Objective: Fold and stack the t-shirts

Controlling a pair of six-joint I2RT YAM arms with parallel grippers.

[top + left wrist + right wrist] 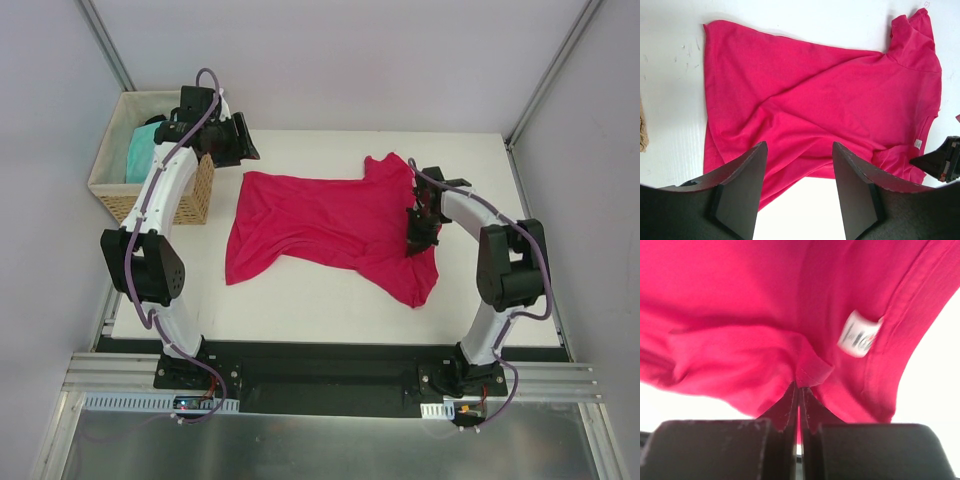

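**Pink tee (320,215) unfolded, nothing stacked**

It lies spread and wrinkled on the table (330,310), with no fold made yet. Turquoise tee (140,155) sits in the basket (105,185), so both folds and the stacking are left. Right gripper (799,387) is clamped on a pinch of pink cloth near the neck label (858,333). Left gripper (799,146) hangs with jaws apart, holding nothing.

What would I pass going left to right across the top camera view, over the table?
Woven wicker basket → left gripper, open → crimson-pink fabric t-shirt → right gripper, shut on that shirt near its neck label.
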